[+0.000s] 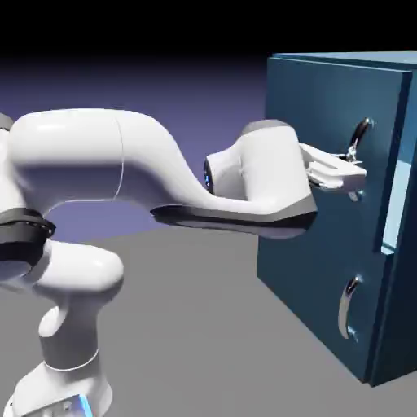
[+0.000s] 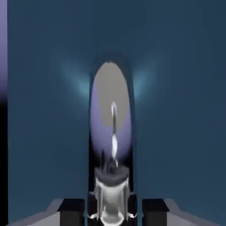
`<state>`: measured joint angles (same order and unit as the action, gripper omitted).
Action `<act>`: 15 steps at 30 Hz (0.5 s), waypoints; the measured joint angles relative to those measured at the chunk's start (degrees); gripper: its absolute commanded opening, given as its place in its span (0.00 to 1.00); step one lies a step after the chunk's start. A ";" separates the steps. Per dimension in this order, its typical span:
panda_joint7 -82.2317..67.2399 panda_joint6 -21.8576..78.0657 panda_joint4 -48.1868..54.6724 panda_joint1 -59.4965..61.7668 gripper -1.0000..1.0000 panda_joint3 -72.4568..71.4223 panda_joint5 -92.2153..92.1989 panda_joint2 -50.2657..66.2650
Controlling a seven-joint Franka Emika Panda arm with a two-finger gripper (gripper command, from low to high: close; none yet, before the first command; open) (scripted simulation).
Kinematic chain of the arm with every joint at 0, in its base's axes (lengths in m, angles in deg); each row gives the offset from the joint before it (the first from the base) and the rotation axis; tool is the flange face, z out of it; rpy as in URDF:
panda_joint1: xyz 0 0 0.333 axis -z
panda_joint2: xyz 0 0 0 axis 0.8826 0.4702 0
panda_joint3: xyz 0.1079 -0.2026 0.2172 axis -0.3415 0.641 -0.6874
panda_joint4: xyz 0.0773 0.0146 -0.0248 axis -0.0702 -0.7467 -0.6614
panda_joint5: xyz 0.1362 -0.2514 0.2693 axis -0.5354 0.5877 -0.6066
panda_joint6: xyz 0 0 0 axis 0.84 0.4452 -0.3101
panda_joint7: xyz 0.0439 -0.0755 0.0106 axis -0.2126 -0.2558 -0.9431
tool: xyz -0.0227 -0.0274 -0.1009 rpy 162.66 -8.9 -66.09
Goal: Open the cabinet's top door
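- Blue-violet backdrop fades to black along the top of the exterior view, and a plain grey table runs beneath everything.
- At 3 o'clock in that view stands the cabinet, a boxy dark blue block resting on the grey surface, its front face turned toward the arm.
- Its top door is the taller panel, filling the upper part of the front; a strip of lighter blue shows along the panel's 3 o'clock edge, where it stands slightly proud of the cabinet body.
- A curved silver handle sits near that edge of the top door, toward 2 o'clock in the exterior view.
- A smaller silver handle sits on the shorter panel below, toward 4 o'clock.
- The white robot arm rises from 8 o'clock and reaches level across the middle toward the cabinet.
- The gripper is at the upper handle, its white fingers around the bar's middle.
- In the hand view, dark blue panel fills nearly everything; the shiny silver bar runs from centre down to 6 o'clock.
- The bar's middle sits between the two fingertips, which stand on either side.
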<state>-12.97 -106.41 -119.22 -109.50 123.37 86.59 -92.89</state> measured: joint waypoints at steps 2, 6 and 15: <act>3.08 0.42 -1.62 4.15 0.00 -3.36 0.15 1.45; 6.48 1.40 -5.19 12.46 0.00 -10.29 -0.88 2.80; 15.59 1.46 -10.80 31.14 0.00 -26.95 -2.37 4.51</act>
<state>2.62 -104.95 -130.02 -78.36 96.43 84.21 -88.38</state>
